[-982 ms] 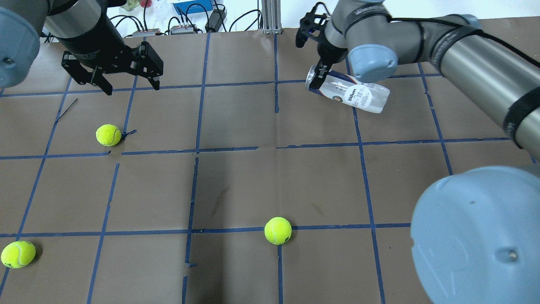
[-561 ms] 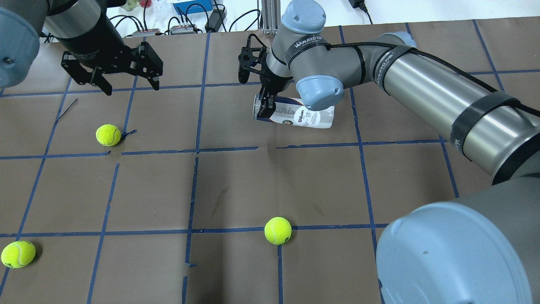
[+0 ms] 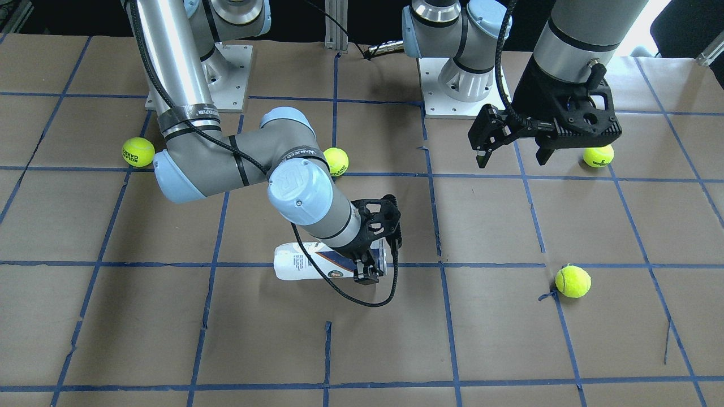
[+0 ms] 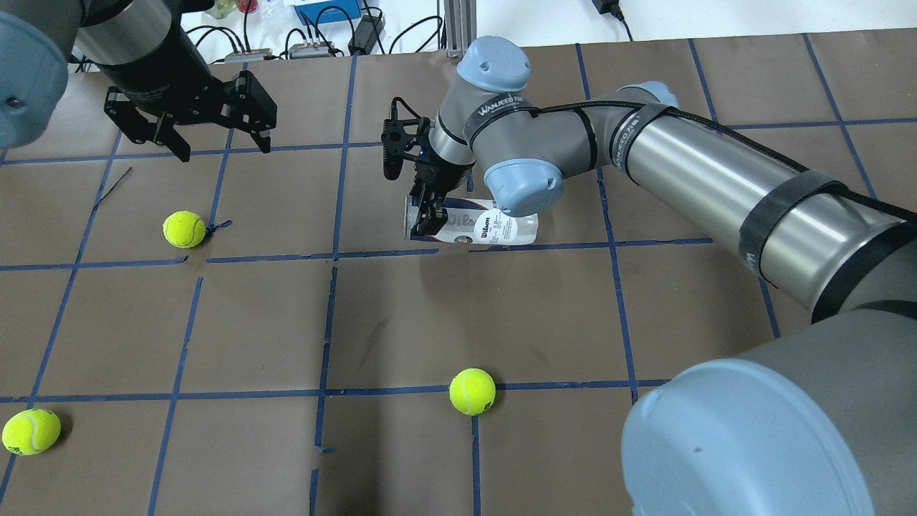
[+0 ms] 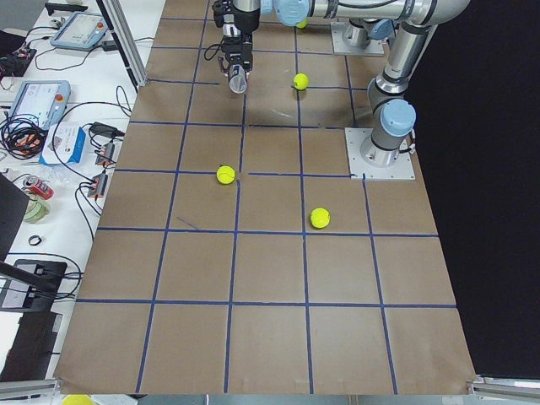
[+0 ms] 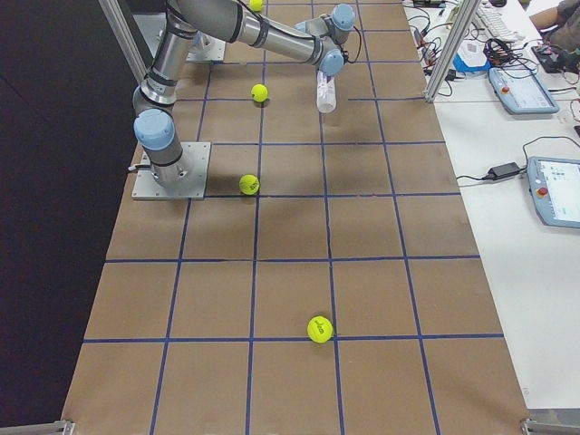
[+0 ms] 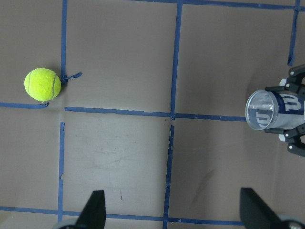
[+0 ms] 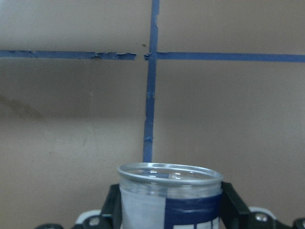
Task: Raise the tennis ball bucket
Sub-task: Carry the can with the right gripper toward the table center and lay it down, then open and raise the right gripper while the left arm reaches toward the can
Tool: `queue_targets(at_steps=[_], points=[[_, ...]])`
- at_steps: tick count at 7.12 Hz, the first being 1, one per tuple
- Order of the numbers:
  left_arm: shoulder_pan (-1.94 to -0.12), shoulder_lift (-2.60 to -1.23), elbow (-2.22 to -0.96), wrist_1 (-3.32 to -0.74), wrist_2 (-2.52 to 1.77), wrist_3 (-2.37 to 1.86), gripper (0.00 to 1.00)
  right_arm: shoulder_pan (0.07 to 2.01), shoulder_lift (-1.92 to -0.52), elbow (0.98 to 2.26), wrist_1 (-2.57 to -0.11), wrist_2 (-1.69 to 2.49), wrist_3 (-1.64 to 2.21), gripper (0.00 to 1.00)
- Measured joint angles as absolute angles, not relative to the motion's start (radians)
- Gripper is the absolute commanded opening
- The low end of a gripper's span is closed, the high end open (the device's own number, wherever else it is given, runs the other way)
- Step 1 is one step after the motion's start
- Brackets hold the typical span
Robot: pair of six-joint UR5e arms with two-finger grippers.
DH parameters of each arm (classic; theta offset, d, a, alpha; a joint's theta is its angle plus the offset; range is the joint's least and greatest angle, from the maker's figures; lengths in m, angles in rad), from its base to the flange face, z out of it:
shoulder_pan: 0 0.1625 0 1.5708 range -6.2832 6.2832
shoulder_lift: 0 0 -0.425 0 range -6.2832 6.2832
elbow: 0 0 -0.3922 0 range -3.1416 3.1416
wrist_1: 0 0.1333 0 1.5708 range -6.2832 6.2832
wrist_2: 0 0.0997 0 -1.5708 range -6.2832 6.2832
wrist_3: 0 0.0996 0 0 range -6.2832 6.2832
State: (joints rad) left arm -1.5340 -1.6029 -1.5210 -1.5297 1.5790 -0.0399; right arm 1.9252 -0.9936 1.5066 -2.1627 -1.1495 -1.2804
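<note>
The tennis ball bucket (image 4: pixel 487 228), a clear tube with a white and navy label, lies level in my right gripper (image 4: pixel 424 217). The gripper is shut on it near its open metal-rimmed end. It seems to hang just above the table near the middle. It also shows in the front-facing view (image 3: pixel 300 261), the right wrist view (image 8: pixel 169 202) and the left wrist view (image 7: pixel 272 110). My left gripper (image 4: pixel 218 140) is open and empty, hovering over the far left of the table, well apart from the bucket.
Tennis balls lie on the brown gridded table: one under my left gripper's side (image 4: pixel 184 229), one front centre (image 4: pixel 472 391), one front left (image 4: pixel 30 431). Cables and boxes (image 4: pixel 315 14) sit beyond the far edge. The arm bases (image 3: pixel 452 85) stand at the near edge.
My right arm has carried the bucket from the far right toward the middle of the table and nearer to me. The left arm has not moved.
</note>
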Motion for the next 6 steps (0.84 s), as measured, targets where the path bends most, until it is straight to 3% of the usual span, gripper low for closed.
queue_targets(at_steps=[3,6], points=[[-1.536,-1.604,-1.519,-1.536,1.573,-0.040,1.00,1.949,-0.992,1.510,-2.146,-1.155,-1.268,1.00],[-1.537,-1.614,-1.517,-1.534,1.573,-0.047,1.00,1.854,-1.022,1.511,-2.111,-1.193,-1.232,1.00]])
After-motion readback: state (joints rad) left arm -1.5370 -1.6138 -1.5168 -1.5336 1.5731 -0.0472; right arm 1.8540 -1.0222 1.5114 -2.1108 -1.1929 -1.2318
